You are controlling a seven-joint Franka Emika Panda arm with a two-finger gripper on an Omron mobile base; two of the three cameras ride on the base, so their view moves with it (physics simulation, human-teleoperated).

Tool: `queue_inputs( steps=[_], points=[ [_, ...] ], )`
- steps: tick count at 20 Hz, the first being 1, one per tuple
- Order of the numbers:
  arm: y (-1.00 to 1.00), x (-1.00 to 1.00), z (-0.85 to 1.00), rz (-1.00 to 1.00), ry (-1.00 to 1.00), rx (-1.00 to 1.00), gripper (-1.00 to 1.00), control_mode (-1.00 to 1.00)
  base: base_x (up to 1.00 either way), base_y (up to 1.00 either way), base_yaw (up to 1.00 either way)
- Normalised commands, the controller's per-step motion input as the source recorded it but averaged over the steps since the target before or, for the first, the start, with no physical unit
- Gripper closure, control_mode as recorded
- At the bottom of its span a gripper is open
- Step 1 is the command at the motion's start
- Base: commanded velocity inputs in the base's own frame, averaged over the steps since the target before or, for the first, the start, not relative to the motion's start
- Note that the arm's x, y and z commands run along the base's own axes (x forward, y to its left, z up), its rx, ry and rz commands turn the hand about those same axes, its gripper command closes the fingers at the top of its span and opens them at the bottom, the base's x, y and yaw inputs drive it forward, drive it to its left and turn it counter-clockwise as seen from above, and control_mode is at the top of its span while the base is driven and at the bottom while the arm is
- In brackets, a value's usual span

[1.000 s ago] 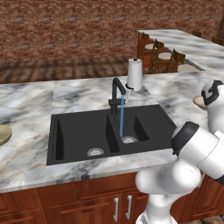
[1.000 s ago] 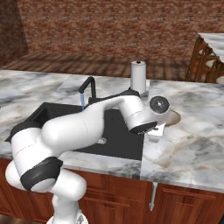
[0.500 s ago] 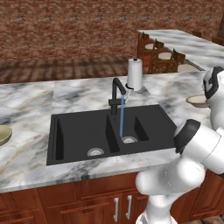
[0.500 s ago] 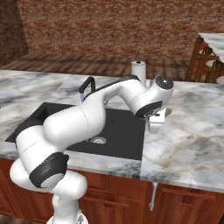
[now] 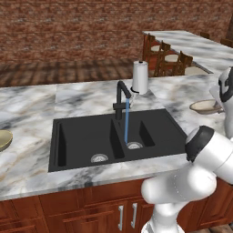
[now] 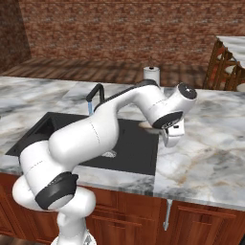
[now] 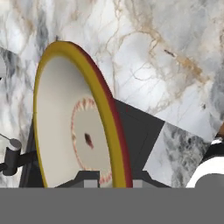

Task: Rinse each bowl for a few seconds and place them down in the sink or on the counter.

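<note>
Left base view runs, from its left edge, past an olive-tan bowl (image 5: pixel 3 139) on the veined marble counter (image 5: pixel 32 159), well left of the sink (image 5: pixel 86 136). That sink is matte black, rectangular, with two basins; water falls from its black gooseneck faucet (image 5: pixel 122 96) into the right one. Behind the sink stands a white paper-towel roll (image 5: pixel 140 77). Right of the sink, a cream-lined bowl (image 5: pixel 205 107) meets the arm. Hand view shows the gripper (image 7: pixel 114 183) clamped narrowly on this bowl's yellow-and-red rim.
</note>
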Motion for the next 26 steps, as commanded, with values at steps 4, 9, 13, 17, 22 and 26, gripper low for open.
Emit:
queue_inputs(
  steps=[4,9,13,17,22,26],
  points=[
    [0.17,-0.04,-0.09,0.15,-0.1,0.06,1.0,-1.0,0.0,0.0,0.0],
    [0.25,0.0,-0.08,0.13,-0.09,0.07,1.0,-1.0,0.0,0.0,0.0],
    [0.26,0.05,-0.06,0.13,-0.03,0.09,1.0,-1.0,0.0,0.0,0.0],
    [0.23,0.1,-0.06,0.12,-0.02,0.11,1.0,-1.0,0.0,0.0,0.0],
    [0.18,0.15,-0.05,0.11,0.0,0.09,1.0,-1.0,0.0,0.0,0.0],
    [0.16,0.16,-0.06,0.11,0.0,0.07,1.0,-1.0,0.0,0.0,0.0]
  ],
)
